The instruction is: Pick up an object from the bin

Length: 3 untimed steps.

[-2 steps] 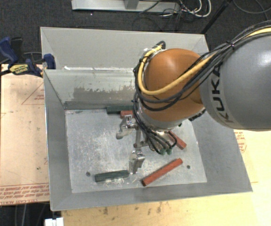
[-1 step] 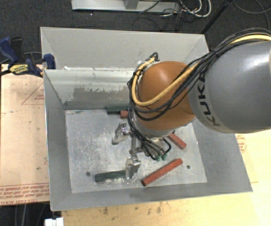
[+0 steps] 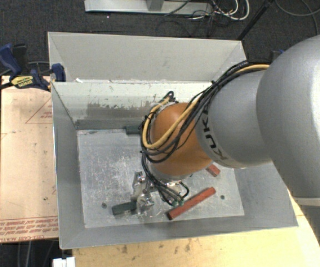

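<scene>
My gripper (image 3: 144, 197) is low over the front middle of the bin floor, under the arm's orange cover. A small dark green bar (image 3: 123, 208) lies flat just left of it, its right end reaching up to the gripper's tip; whether they touch I cannot tell. A red stick (image 3: 191, 202) lies slanted on the floor just right of the gripper, apart from it.
A small reddish piece (image 3: 213, 171) peeks out from under the arm at the right. A dark green block (image 3: 132, 129) lies against the back wall. A tiny dark speck (image 3: 103, 206) sits front left. The arm and its cables cover the bin's right middle.
</scene>
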Tool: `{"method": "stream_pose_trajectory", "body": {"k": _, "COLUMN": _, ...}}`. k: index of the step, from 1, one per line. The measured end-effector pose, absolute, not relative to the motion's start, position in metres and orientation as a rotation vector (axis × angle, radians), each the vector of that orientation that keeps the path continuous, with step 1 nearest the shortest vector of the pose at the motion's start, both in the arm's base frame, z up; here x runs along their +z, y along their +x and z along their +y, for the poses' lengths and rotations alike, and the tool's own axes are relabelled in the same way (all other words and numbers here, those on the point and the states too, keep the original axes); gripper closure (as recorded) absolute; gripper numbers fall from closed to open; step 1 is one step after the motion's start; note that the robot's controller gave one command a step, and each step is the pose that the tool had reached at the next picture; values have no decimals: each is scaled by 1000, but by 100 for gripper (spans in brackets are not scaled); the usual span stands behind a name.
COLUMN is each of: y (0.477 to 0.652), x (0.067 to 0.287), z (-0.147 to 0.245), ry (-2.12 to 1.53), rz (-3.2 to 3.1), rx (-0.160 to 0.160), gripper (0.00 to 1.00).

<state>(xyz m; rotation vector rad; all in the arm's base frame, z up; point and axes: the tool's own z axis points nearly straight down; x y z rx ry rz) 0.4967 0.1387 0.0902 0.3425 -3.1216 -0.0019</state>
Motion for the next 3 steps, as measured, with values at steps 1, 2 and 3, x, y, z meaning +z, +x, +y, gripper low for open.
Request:
{"method": "stream_pose_trajectory", "body": {"k": 1, "y": 497, "x": 90, "z": 139, "ry": 343, "rz": -3122, "rx": -2, "gripper": 100}}
{"method": "stream_pose_trajectory", "body": {"k": 2, "y": 494, "x": 120, "z": 137, "ry": 332, "rz": -3122, "rx": -1, "gripper": 100}}
{"method": "stream_pose_trajectory", "body": {"k": 3, "y": 488, "x": 227, "z": 133, "ry": 251, "rz": -3133, "rx": -2, "gripper": 100}}
